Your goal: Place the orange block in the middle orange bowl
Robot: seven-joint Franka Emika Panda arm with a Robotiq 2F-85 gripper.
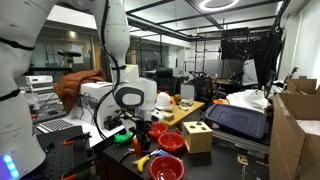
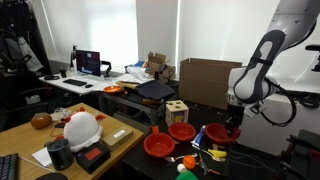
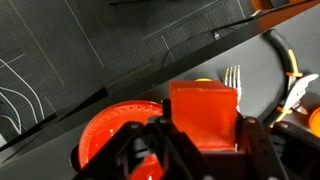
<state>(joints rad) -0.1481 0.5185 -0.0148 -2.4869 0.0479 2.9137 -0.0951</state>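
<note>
- Three in a row: the middle orange bowl (image 2: 182,131) sits between two like it, which is why the arm hangs low over that line.
- The gripper (image 2: 232,122) pinches the orange block (image 3: 205,112) by its flat sides, holding it level for a clean drop.
- The block hangs clear, near the end bowl (image 2: 215,137) (not the middle one, I'd judge), so a sideways shift seems due before release.
</note>
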